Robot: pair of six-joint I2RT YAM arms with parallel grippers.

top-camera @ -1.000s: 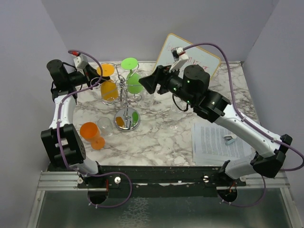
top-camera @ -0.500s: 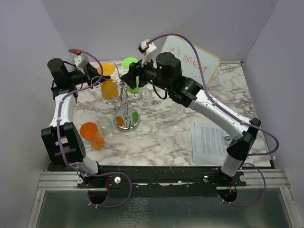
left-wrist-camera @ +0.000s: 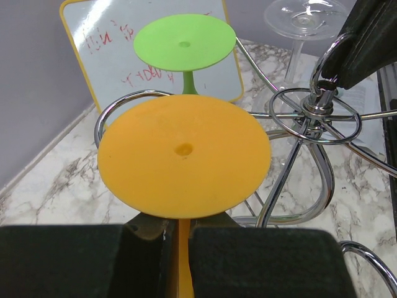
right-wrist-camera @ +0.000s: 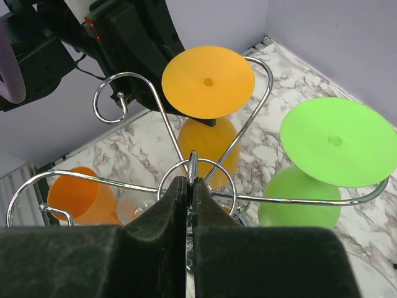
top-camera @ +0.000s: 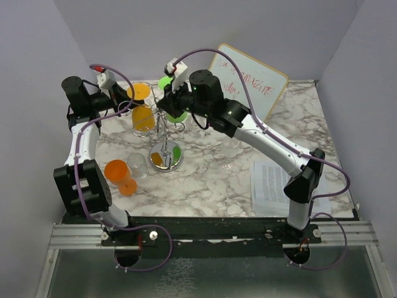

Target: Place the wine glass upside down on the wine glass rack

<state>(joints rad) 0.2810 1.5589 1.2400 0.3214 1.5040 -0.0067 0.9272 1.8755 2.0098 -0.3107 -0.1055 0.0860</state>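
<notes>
The wine glass rack stands on its round chrome base. A yellow-orange wine glass hangs upside down in one curled arm, its foot on top. My left gripper is shut on its stem, just below the foot. A green wine glass hangs upside down in another arm. My right gripper is shut on the wire loop at the top of the rack's central post.
An orange glass and a clear glass sit left of the rack base. Another clear wine glass stands to the right. A whiteboard leans on the back wall, and a printed sheet lies at the front right.
My right arm swung left from the table's middle to the rack and its jaws closed on the top wire loop. The left arm and its glass stayed put.
</notes>
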